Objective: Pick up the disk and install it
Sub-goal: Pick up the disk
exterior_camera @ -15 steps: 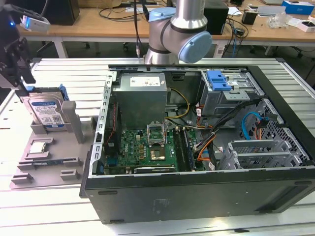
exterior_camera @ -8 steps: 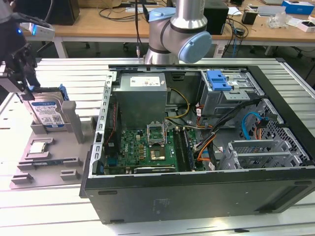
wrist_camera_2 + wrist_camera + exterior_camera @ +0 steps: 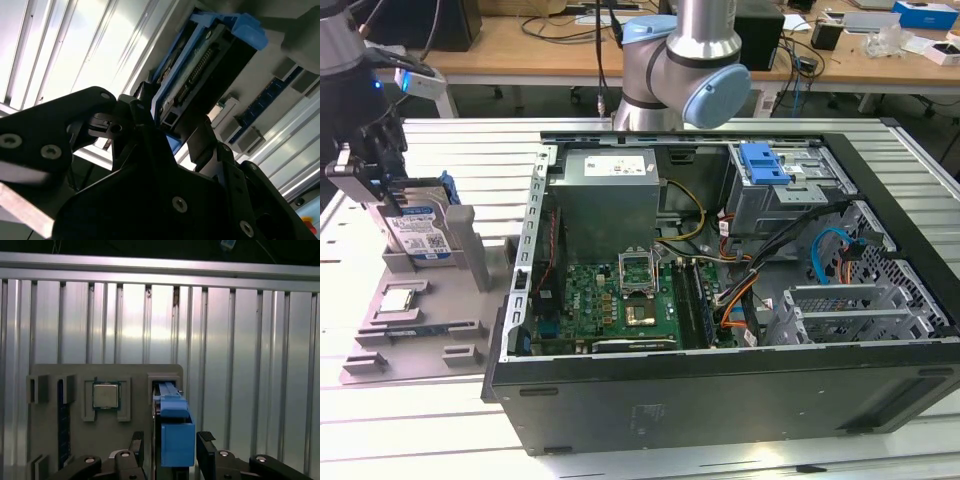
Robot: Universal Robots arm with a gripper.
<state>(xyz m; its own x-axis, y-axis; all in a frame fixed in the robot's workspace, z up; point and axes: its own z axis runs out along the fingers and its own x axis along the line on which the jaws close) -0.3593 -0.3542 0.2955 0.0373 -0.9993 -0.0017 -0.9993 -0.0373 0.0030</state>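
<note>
Exterior view has the disk [image 3: 423, 232] standing upright on its edge in a slot of the grey holder [image 3: 430, 300], with its white-and-blue label turned to the camera. The gripper [image 3: 380, 175] is at the top corner of the disk.

In the first wrist view the disk [image 3: 177, 437] is seen from its top edge, with the blue carrier frame toward the camera. It sits between the fingers [image 3: 206, 450], one finger on each side. The fingers are parted narrowly, only a little wider than the disk, and a thin strip of the holder [image 3: 135, 385] shows between one finger and the blue frame. The disk is not lifted; its lower part is in the slot.

In the second wrist view the disk [image 3: 205, 65] shows its dark connector edge and blue frame. Its near end lies at the gripper [image 3: 172, 125], between the two black fingers [image 3: 142, 112].

Near the fingers, in the next pocket of the holder, lies a small square silver chip [image 3: 106, 395], which the exterior view [image 3: 402, 298] shows as well. Under the holder is the ribbed metal surface [image 3: 250, 365].

Well apart from the fingers, toward the exterior view's right, an open computer case [image 3: 720, 400] lies on its side. Inside it are a green board [image 3: 610, 300], a grey power box [image 3: 610, 195], a blue bracket [image 3: 765, 162] and many cables. The arm [image 3: 690, 60] rises behind the case.
</note>
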